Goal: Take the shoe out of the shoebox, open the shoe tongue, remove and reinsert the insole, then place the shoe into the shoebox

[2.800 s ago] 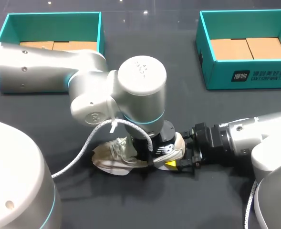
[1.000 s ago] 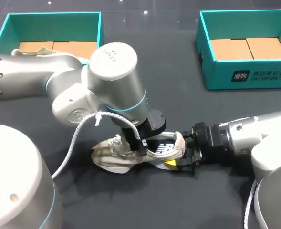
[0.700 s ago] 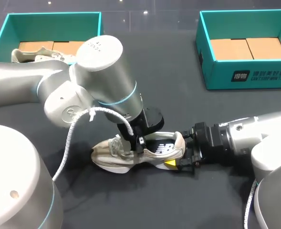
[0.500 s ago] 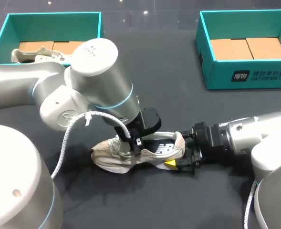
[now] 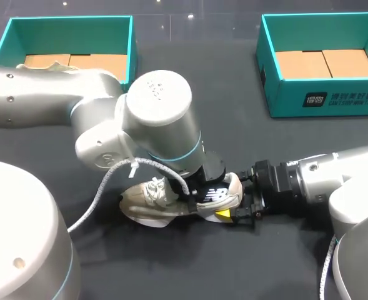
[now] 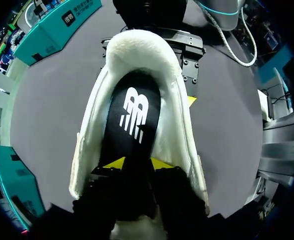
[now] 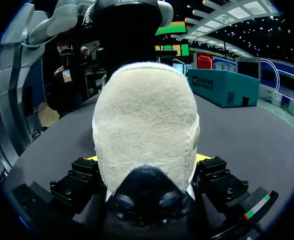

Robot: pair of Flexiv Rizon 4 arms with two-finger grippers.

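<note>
Head view: my left arm has swung back from its leftward lean and now stands directly over the sneaker [image 5: 165,203], which lies upright on the dark surface [image 5: 233,119]. The left end effector [image 6: 138,164] reaches into the opening, fingers seemingly pinching the black insole [image 6: 134,115] from both sides. The right end effector [image 7: 147,159] clamps the heel. Likely the insole is being pushed home, and reboxing remains.

Fuzzy, napped cloth on the heel of the shoe [image 7: 146,125] held in the right end effector [image 7: 147,159], plush fleecy lining [image 6: 142,47] around a smooth matt insole [image 6: 132,120] pinched in the left end effector [image 6: 138,163], matt hard plastic on both end effectors, smooth satin shell on the left arm [image 5: 40,94], matt worktop [image 5: 190,265] beneath.
</note>
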